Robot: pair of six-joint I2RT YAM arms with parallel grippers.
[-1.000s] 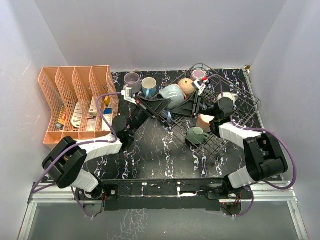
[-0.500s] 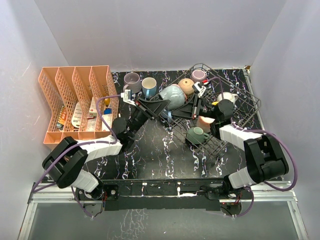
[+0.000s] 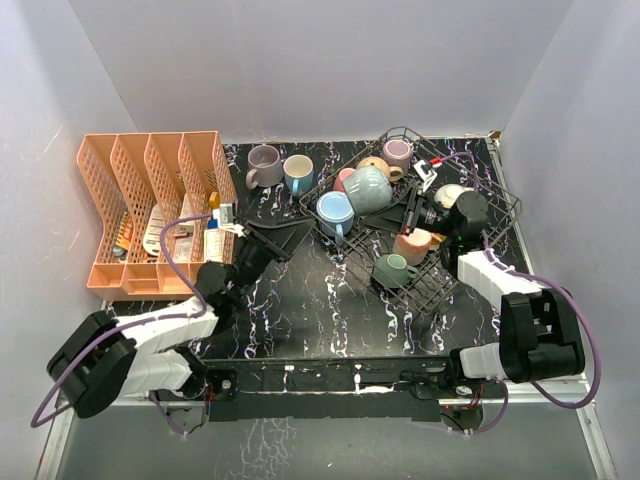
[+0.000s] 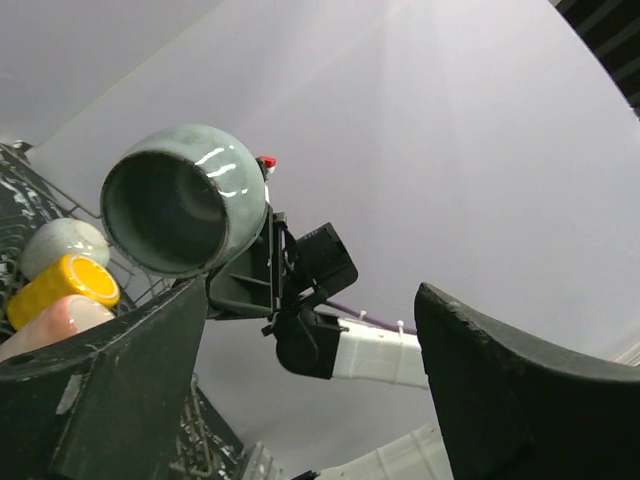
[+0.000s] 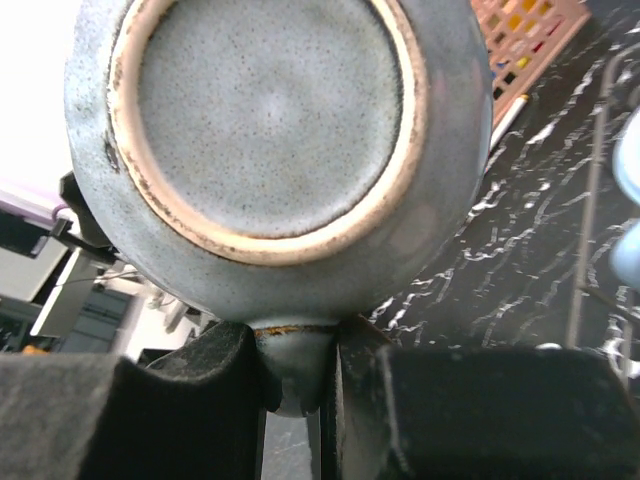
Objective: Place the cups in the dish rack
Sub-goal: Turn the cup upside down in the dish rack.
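Grey-green mug [image 3: 368, 188], pinched by its handle alone in the right gripper's [image 5: 297, 350] closed jaws (left gripper [image 3: 297, 232] open, well clear), may swivel and strike cups [image 3: 335, 210] in the dish rack [image 3: 497, 200].

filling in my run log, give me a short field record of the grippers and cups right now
left gripper: open, empty
right gripper: shut on the handle of the grey-green cup, held over the dish rack
outside rack, on table: mauve cup, cream-lined blue cup
task state: unfinished
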